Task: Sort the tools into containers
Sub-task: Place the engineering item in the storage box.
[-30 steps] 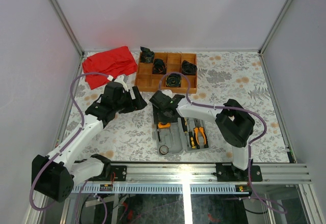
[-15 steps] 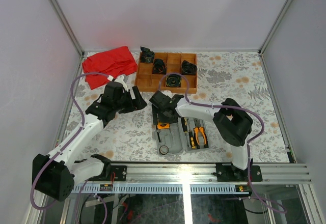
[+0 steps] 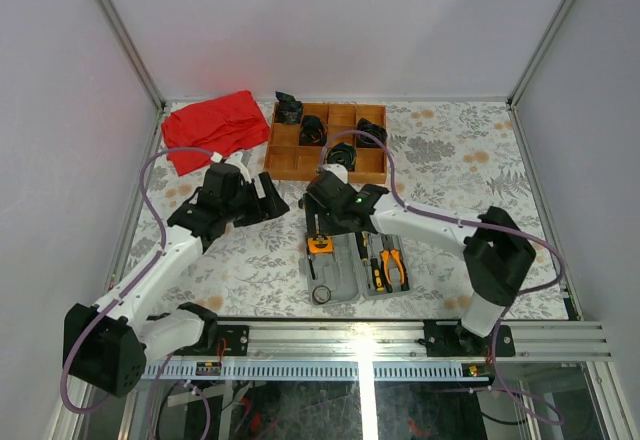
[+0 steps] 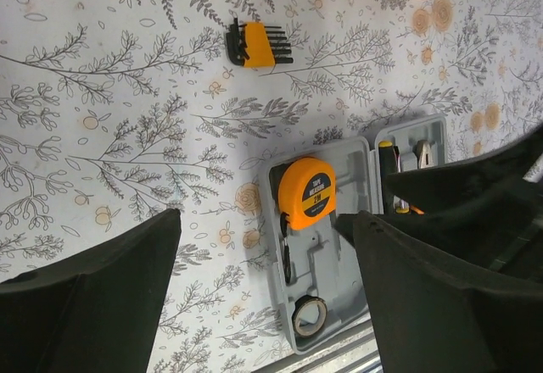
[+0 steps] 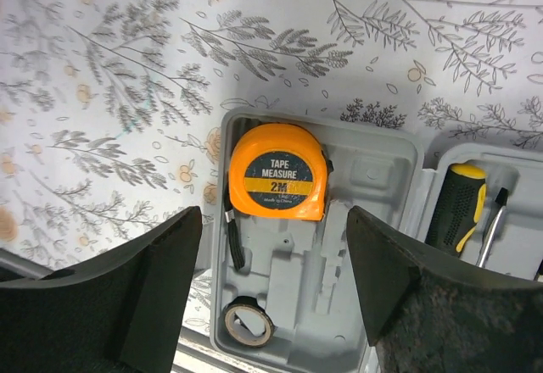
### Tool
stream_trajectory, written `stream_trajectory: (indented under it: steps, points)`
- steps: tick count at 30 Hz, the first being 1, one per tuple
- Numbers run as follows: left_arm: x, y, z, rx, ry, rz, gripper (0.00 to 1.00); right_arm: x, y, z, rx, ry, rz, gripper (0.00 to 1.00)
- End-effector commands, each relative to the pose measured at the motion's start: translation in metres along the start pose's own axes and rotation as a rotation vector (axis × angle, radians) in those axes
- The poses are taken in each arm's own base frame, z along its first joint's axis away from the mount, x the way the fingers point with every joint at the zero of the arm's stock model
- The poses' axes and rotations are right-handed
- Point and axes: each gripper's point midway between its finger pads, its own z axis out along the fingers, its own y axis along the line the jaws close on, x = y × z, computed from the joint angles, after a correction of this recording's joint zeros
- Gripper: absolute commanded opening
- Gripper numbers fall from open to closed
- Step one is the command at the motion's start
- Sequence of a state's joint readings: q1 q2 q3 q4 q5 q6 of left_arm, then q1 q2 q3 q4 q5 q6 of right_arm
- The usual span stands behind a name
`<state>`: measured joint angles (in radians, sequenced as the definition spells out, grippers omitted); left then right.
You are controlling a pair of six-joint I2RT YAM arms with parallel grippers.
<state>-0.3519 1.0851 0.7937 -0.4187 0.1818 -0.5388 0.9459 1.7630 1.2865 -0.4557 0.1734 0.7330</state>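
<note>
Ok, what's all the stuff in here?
tool case: one, grey, open, near edge
tape measure: one, orange, case's left half
tape roll: one, dark, below it
screwdrivers: two or more, black-yellow, right half
pliers: one, orange-handled, right half
hex keys: one set, orange-black, on table
wooden tray: one, brown, far side
coiled bundles: four, black, in or on tray
cloth: one, red, far left
left gripper: open, over table
right gripper: open, over tape measure

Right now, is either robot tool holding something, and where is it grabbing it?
Nothing is held. The left tool and right tool are both open and empty. The tape measure lies in the grey case under the right tool.
</note>
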Motion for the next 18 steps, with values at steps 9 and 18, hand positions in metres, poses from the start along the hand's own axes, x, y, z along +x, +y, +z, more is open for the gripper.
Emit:
stream_trajectory:
  steps: [9,18]
  points:
    - [0.043,-0.011,0.016,0.114,0.047,-0.134,0.77,-0.021,-0.009,-0.015,-0.125,-0.118,0.024,0.74]
    - [0.070,-0.028,0.041,0.205,0.043,-0.125,0.77,-0.008,-0.001,0.006,-0.259,-0.027,0.098,0.56]
